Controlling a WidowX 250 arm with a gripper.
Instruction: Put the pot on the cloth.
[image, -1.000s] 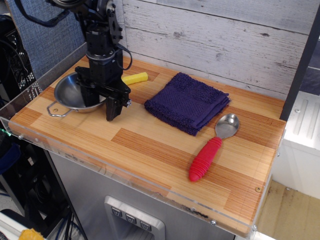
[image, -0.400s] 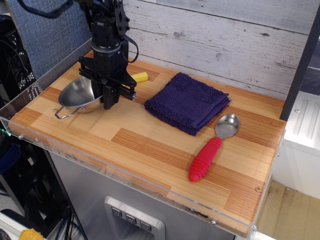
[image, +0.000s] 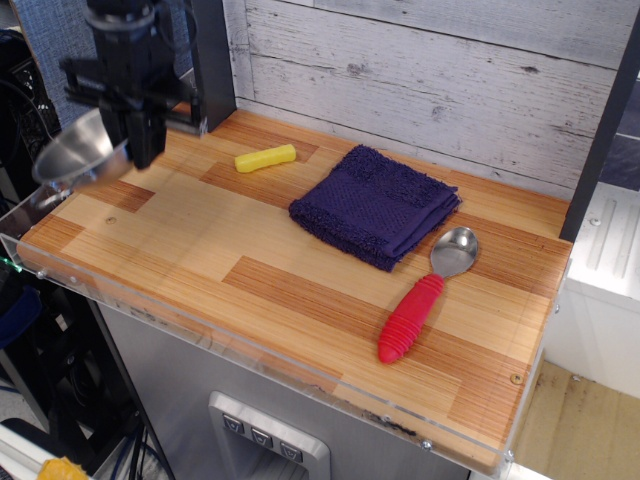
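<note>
The pot (image: 78, 150) is held tilted above the table's (image: 300, 290) left end, seemingly clamped by its rim in the gripper (image: 140, 150), while transfer onto the distant cloth (image: 375, 205) remains undone.

1. Pot (image: 78, 152): small, shallow, round, shiny steel, bowl-shaped. It is off the bench surface, held in the air above the left end of the bench near the back-left corner. It is tilted, its open side facing up and to the left. Part of its right rim is hidden behind the dark arm; a wire handle shows at its lower left.

2. Cloth (image: 375, 205): folded dark purple-blue terry, roughly square, set cornerwise. It lies flat on the bench, right of centre, near the back edge, well apart from the pot. Nothing rests on it.
</note>
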